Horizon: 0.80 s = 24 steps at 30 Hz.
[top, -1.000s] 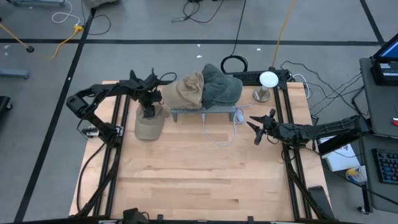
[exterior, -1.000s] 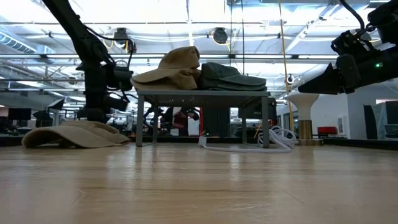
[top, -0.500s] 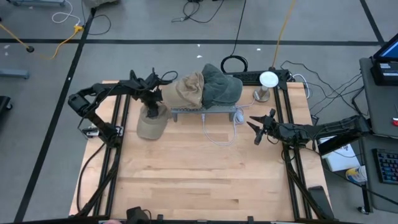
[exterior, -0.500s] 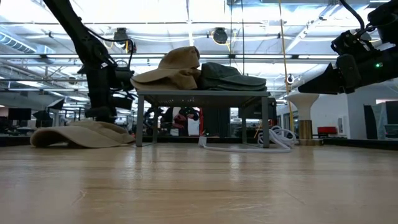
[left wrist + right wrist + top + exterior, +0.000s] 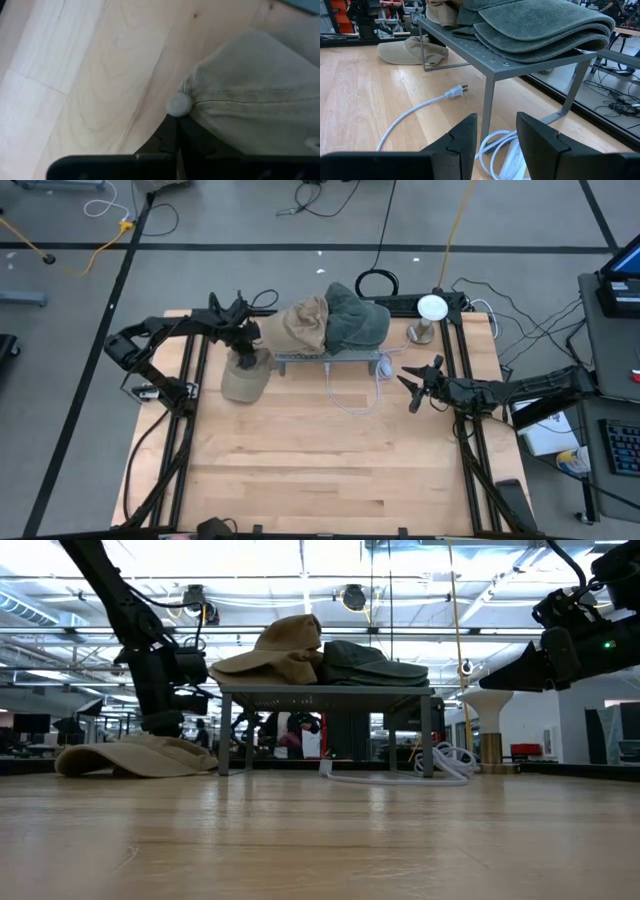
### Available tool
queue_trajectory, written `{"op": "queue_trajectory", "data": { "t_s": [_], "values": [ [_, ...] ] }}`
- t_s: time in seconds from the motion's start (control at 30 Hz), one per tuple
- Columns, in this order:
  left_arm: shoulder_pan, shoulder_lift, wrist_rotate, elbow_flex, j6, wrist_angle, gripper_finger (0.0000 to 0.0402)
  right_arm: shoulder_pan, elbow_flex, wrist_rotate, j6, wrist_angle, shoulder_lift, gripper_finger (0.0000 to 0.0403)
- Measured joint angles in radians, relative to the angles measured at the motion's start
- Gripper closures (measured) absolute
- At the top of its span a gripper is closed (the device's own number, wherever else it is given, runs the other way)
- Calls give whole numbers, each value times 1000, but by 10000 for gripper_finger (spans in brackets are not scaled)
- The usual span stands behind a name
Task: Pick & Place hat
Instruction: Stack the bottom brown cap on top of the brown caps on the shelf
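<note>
A tan hat (image 5: 243, 378) lies flat on the table's left side, just left of a grey metal rack (image 5: 330, 360). The low view shows its brim and crown (image 5: 135, 756) resting on the wood. My left gripper (image 5: 243, 348) stands over the hat's crown and is shut on it. On the rack lie another tan hat (image 5: 303, 325) and a stack of green hats (image 5: 357, 320). My right gripper (image 5: 412, 385) hovers open to the right of the rack, and its fingers (image 5: 465, 132) have nothing between them. My left gripper pinches the tan hat's crown cloth right beside its top button (image 5: 178, 104) between its two fingers (image 5: 170, 136). It comes from above, pointing down. The hat lies on the table under the gripper, slack.
A white cable with a plug (image 5: 352, 395) loops on the table in front of the rack. At the far right corner stands a white round-topped stand (image 5: 431, 310). Bare wood (image 5: 320, 470) fills the near half of the table.
My left gripper has come down a little over the tan hat's crown and shut on it. The hat has slid slightly along the table toward the rack and still lies flat.
</note>
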State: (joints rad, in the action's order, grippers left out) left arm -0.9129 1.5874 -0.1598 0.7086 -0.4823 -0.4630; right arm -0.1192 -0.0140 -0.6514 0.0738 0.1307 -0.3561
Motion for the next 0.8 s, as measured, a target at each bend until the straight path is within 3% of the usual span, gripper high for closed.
{"op": "queue_trajectory", "data": {
  "t_s": [0.5, 0.8],
  "values": [
    [-22, -107, 3, 213, 84, -209, 400, 0, 0, 0, 0, 1, 0, 273],
    [-25, -129, 72, 401, 140, -411, 401, 0, 0, 0, 0, 0, 0, 273]
  ]
}}
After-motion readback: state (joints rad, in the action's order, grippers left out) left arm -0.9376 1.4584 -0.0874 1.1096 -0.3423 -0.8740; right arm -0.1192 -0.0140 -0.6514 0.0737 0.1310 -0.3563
